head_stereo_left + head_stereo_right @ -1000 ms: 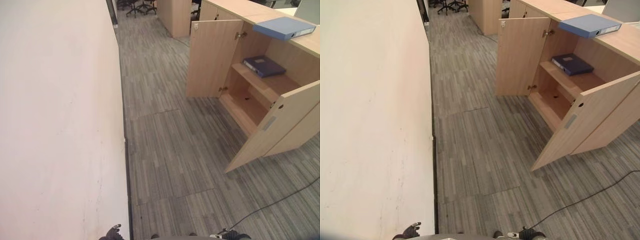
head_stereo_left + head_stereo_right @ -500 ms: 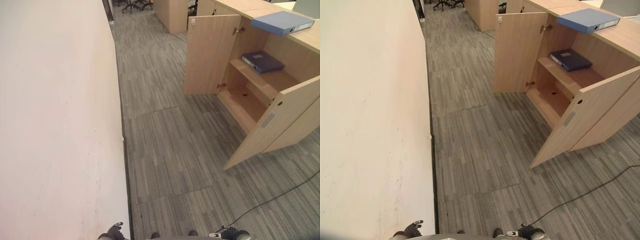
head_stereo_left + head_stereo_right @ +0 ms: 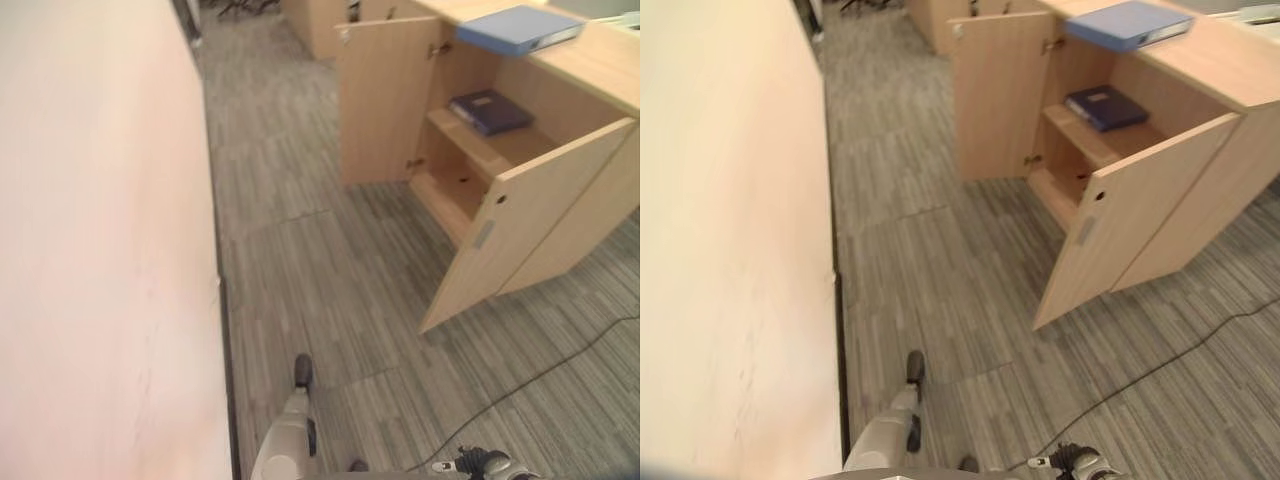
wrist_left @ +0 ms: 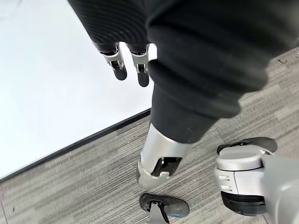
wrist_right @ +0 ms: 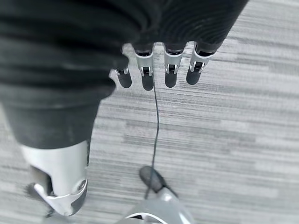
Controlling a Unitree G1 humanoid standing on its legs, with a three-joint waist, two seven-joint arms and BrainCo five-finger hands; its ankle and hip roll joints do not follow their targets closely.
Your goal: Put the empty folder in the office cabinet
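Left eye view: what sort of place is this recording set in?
Most likely an office. A low wooden cabinet stands open with a dark folder on its shelf and a light blue folder on top; grey carpet tiles cover the floor.

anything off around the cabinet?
Light blue folder lies on top of the cabinet, overhanging the open compartment. Both doors stand open; a dark blue folder lies on the shelf. Nothing spilled or damaged.

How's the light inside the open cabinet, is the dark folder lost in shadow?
Left eye view: the dark blue folder on the upper shelf of the cabinet is lit well enough to make out; the lower compartment lies in deeper shade. Right eye view: no glare on the light blue folder on top.
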